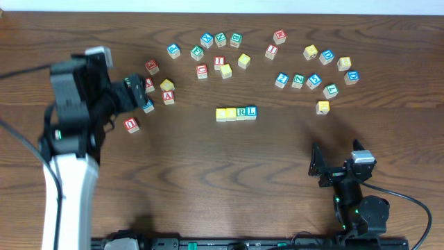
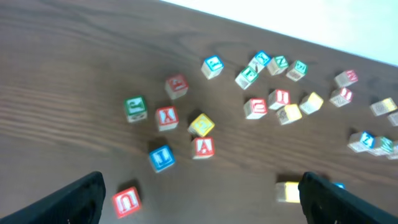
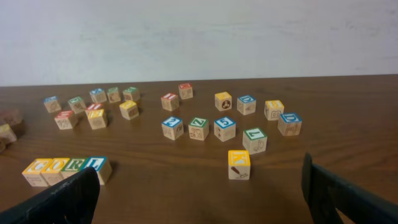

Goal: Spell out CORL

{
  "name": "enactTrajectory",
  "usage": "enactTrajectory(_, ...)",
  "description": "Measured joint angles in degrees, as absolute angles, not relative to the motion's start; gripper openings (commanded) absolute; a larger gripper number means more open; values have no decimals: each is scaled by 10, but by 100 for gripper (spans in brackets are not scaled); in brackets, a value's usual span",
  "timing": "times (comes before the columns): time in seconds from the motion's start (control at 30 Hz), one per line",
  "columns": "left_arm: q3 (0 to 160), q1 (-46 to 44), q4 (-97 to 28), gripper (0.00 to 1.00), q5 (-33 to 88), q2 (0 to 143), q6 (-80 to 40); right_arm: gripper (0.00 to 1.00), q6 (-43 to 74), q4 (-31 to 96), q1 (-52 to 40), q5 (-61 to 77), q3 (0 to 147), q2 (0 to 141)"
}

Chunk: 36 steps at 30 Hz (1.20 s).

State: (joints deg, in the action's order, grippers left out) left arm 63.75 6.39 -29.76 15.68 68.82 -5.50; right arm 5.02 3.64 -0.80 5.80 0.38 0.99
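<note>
The four small wooden cubes of the CORL row are sitting face to face in one straight line near the middle of the dark, grained wooden table. From overhead they are showing two yellow tops, then a white R on green and a white L on blue. The right wrist view is presenting the row from a low angle, reading C, O, R, L, while the left wrist view is catching mostly the scattered cubes. The left gripper and the right gripper are both standing with jaws spread wide, holding nothing.

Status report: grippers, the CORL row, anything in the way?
Left gripper open, empty. Right gripper open, empty. CORL row lined up mid-table. Loose cubes stand apart.
</note>
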Motion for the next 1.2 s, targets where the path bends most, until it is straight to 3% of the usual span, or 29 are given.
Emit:
enactTrajectory(0.53,166,112,-70,98,74,167,8,99,52,36,-8,58,4,10)
enactTrajectory(0.9,35,112,-25,98,71,20,22,99,52,36,-8,58,4,10)
enactTrajectory(1.2,14,112,-19,98,64,6,53,99,53,36,-8,58,4,10)
